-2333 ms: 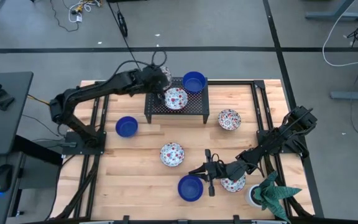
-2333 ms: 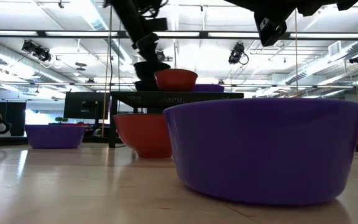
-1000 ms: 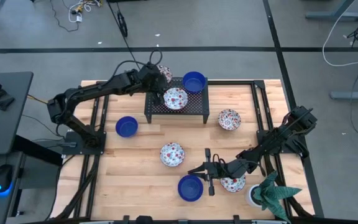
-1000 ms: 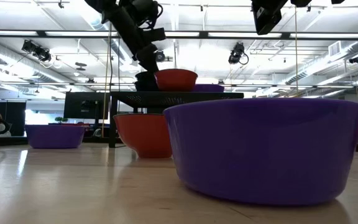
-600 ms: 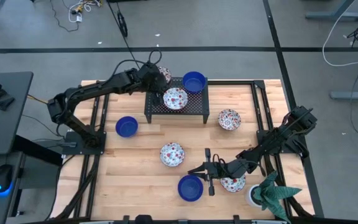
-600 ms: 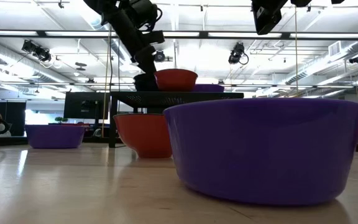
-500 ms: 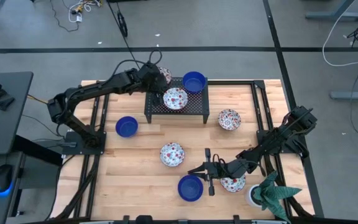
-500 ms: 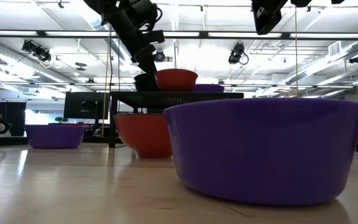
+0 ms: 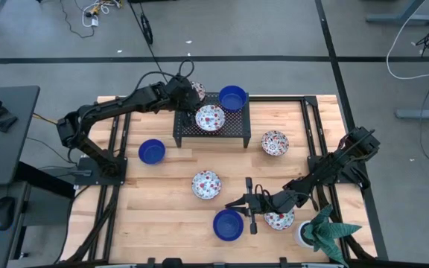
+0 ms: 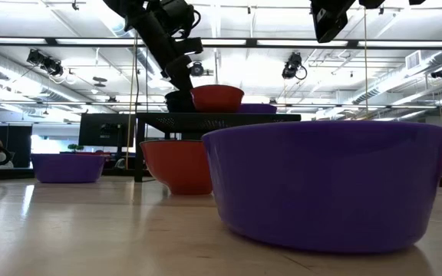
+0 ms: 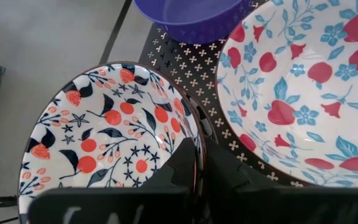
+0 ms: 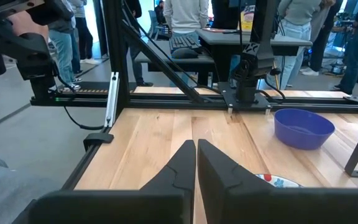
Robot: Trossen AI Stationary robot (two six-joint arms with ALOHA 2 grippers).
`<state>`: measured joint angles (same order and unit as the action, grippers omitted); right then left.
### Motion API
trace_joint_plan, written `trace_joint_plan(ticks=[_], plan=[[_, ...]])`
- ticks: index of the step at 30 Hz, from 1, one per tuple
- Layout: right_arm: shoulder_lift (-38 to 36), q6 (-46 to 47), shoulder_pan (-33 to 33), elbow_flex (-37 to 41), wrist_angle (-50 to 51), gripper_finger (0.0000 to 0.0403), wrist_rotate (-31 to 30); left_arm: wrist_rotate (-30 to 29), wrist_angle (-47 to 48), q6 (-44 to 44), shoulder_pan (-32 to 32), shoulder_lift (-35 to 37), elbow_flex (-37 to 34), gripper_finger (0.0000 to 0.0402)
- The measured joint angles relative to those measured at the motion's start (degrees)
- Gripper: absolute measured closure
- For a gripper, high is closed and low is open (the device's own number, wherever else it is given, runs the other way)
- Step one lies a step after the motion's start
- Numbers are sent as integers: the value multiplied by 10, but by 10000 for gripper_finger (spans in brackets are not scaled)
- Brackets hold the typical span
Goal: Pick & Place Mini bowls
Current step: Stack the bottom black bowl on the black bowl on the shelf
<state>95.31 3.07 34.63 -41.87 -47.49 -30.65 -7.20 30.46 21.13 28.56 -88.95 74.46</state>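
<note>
Barely anything has shifted since a moment ago: your left gripper (image 11: 201,163) stays pinched on the rim of the dark-patterned mini bowl (image 11: 101,134) at the black rack's (image 9: 237,128) far-left corner, just beside the floral bowl (image 11: 309,81), while the right gripper (image 9: 252,209) waits shut.

On the black perforated rack (image 9: 211,119) a solid cobalt blue bowl (image 9: 232,97) sits beside a white bowl with red and light-blue flowers (image 9: 210,117); at the rack's far left corner a white bowl with orange-red berries and dark navy leaves (image 11: 107,140) has a dark rim; left of the rack, on the pale wooden table (image 9: 162,216), another blue bowl (image 9: 152,151); right of it, a red-and-blue floral bowl (image 9: 275,143).
</note>
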Motion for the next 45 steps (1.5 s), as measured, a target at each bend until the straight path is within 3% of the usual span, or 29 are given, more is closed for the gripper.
trace_joint_plan(ticks=[35,45], plan=[[0,-1,0,0,0,383,0,-3,2,-6,0,0,0,360],[0,-4,0,0,0,383,0,-9,2,-6,0,1,1,287]])
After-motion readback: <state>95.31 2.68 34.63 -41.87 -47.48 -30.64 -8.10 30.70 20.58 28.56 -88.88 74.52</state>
